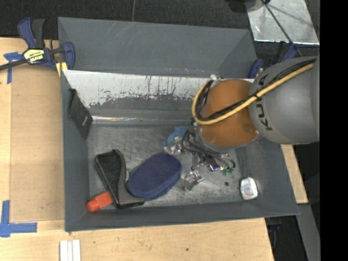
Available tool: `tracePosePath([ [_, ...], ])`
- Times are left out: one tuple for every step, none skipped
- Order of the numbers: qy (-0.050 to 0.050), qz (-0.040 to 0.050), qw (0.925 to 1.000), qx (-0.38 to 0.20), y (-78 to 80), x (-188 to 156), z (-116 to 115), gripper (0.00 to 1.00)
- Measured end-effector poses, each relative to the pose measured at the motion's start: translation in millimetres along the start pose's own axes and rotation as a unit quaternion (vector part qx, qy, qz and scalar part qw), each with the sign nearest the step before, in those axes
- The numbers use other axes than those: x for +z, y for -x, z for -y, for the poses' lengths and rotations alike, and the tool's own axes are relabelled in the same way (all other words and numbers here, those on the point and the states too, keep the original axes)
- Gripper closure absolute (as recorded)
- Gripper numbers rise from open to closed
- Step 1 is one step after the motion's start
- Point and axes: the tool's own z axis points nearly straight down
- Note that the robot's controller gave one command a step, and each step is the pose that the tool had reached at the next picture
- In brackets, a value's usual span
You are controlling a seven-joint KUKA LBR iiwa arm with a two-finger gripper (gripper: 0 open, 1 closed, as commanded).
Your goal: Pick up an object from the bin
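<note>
Orange wrist cover (228, 113) sits uppermost. Gripper (198, 170) is low near the centre of the bin (157, 48); open or clenched, cannot tell. Risk: it may nudge the blue oval pad (155, 175) at its 9 o'clock, spoiling a grasp.

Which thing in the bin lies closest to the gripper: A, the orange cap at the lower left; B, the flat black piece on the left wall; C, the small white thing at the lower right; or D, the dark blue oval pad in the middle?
D: the gripper sits just off the right end of the dark blue oval pad, and the other three lie clearly farther away.
</note>
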Motion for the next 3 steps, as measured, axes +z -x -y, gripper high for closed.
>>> tracePosePath([
  [0.001, -0.0023, 0.9971, 0.076, 48.8, -4, -22, 0.0],
  [0.0, -0.003, 0.9971, 0.077, 47.7, -4, -20, 1.0],
  [0.0, 0.0002, 0.9959, 0.09, 72.2, -148, -15, 1.0],
])
